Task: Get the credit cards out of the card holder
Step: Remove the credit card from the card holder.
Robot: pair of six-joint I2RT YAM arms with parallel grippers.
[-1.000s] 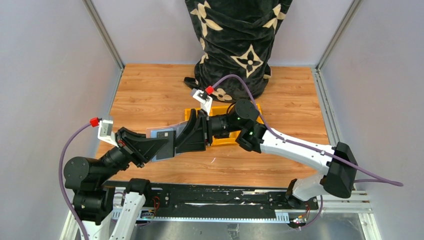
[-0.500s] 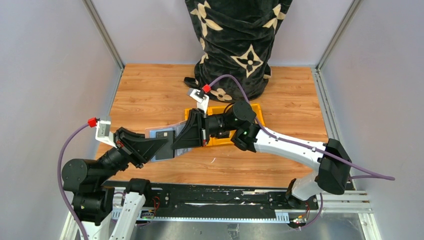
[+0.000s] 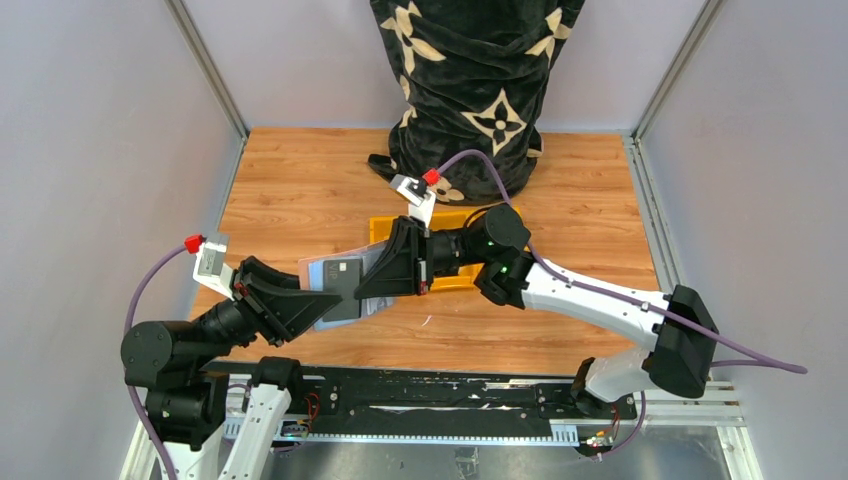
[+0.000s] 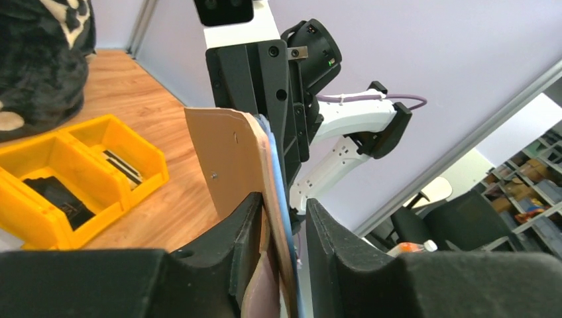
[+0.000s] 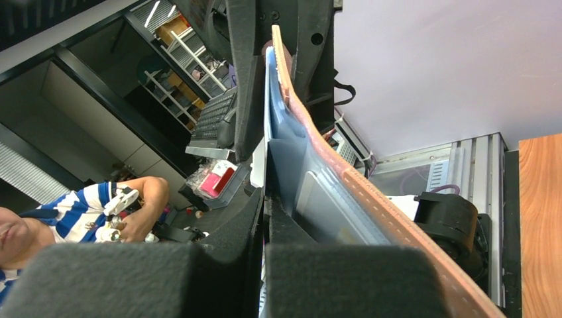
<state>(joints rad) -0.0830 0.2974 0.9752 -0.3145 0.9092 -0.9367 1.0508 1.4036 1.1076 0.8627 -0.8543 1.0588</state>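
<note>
Hanging in the air between both arms, the card holder (image 4: 228,159) lies long-ways inside the loosely parted left fingers (image 4: 199,278), while the right fingers (image 5: 166,278) pinch tight on the credit cards (image 5: 291,152) poking out toward them.

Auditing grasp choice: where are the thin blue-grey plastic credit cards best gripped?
Pinch the credit cards by the edge sticking out of the flat taupe-brown card holder, coming end-on at that open end, along the sleeve: flat faces suit a pinch, the holder covers the rest.
</note>
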